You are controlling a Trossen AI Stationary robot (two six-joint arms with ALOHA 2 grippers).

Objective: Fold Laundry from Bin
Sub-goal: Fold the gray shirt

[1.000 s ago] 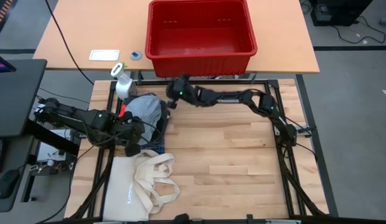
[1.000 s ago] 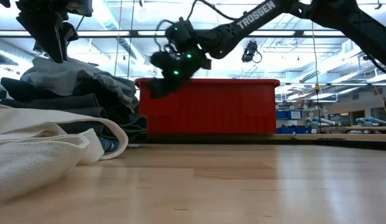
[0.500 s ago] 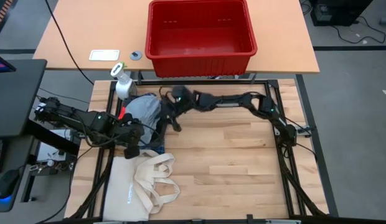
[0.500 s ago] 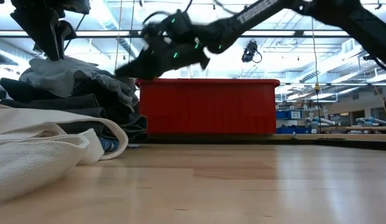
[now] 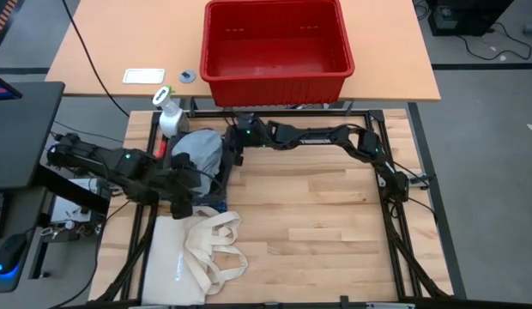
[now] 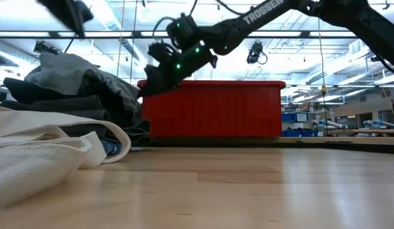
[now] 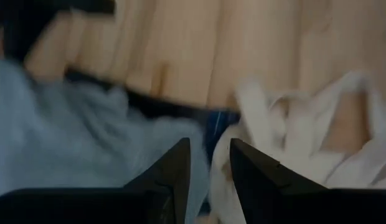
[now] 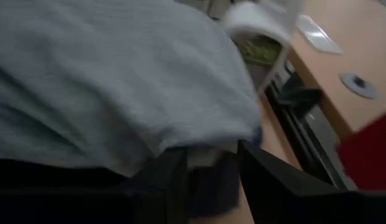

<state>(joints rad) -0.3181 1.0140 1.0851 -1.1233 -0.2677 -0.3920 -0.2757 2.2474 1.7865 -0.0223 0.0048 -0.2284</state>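
Your right gripper [image 5: 234, 151], fingers slightly parted and empty, sits at the laundry pile's [image 5: 199, 154] right edge; reach left.

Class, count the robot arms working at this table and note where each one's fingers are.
2. The left gripper hangs over the near edge of the laundry pile, beside the tote bag. The right gripper is at the pile's other side.

Two dark jointed arms with green indicator lights, one lettered TROSSEN in white, end in black wedge-shaped fingers [image 7: 174, 168].
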